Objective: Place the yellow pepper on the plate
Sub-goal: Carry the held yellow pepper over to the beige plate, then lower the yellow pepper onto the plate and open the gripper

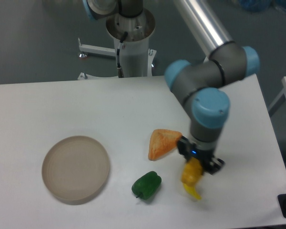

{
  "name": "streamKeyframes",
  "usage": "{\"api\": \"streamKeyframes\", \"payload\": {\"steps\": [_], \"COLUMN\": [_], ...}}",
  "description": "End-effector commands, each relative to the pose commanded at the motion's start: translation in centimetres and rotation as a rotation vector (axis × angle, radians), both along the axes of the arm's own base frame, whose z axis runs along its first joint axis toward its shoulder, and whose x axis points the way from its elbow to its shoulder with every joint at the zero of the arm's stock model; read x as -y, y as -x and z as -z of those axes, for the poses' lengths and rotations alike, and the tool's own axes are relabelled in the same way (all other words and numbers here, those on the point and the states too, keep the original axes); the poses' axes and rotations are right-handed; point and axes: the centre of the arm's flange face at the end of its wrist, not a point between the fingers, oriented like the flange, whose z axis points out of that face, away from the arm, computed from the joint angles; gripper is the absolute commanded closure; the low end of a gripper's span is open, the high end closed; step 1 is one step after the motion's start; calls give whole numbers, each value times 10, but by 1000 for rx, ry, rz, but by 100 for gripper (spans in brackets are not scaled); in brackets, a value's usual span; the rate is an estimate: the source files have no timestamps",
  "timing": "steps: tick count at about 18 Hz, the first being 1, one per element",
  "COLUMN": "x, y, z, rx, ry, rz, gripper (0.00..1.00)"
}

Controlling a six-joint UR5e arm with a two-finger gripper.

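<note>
The yellow pepper (190, 172) shows as a yellow-orange lump right under my gripper (196, 164), over the front right of the table. A brighter yellow pointed tip (195, 193) sticks out below it; I cannot tell whether it belongs to the pepper or to something else. The black jaws stand on either side of the lump and hold it well above the table. The beige round plate (52, 162) lies at the front left, far from the gripper, with nothing on it.
An orange wedge-shaped toy food (161, 143) lies just left of the gripper. A green pepper (147, 185) lies front centre, between the plate and the gripper. The arm's base (131, 43) stands behind the table's back edge.
</note>
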Motion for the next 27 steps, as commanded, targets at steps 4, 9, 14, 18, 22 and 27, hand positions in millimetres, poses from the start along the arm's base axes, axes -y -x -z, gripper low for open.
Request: {"api": "streamKeyframes", "payload": {"steps": [4, 9, 14, 18, 22, 27], "x": [-11, -34, -51, -59, -68, -71], "y": [-80, -173, -235, -265, -284, -292], "z": [-3, 16, 46, 70, 97, 113], "rx": [22, 44, 55, 55, 55, 50], "ry": [16, 40, 80, 110, 130, 151], "rz": [-106, -182, -197, -176, -190, -184], "gripper": [66, 66, 66, 66, 66, 66]}}
